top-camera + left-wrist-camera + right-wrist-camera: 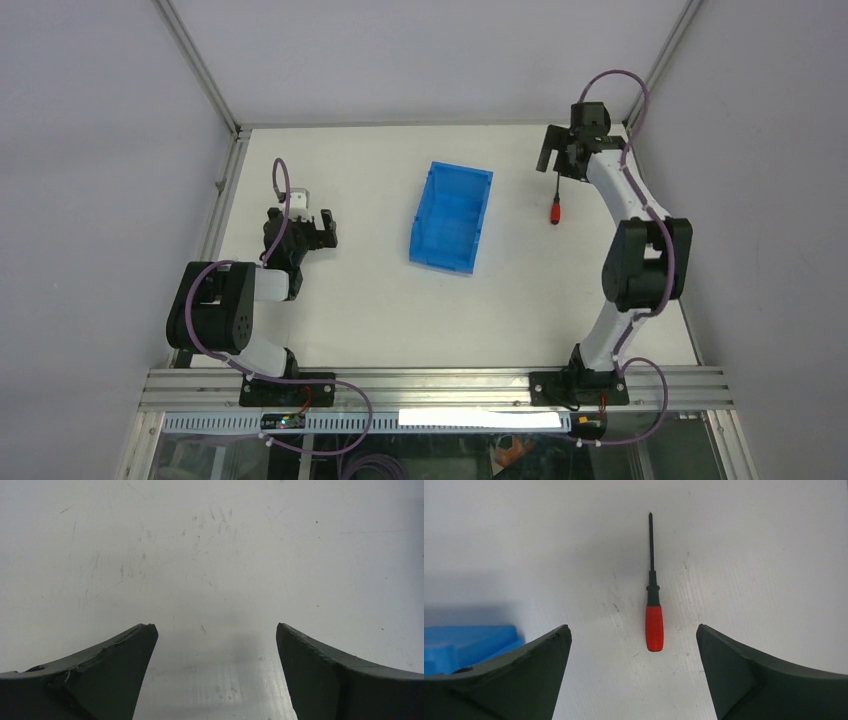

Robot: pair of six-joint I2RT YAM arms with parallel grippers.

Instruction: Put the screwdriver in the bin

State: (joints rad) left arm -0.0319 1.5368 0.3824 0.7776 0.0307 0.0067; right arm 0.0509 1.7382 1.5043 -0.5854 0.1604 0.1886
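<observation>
A white surface (380,320) seen from above, with 2 robot arms mounted at its near edge. A bright blue bin (451,218) sits around the middle of the surface, a little toward the far edge. The screwdriver (654,625) lies flat near the far right corner, to the right of the bin and apart from it, with its red handle toward the near edge and its thin black shaft toward the far edge. The right pincer (633,628) hangs over it, released, its 2 fingers spread either side and touching nothing. The left pincer (215,625) is also released, above the surface near the left edge.
</observation>
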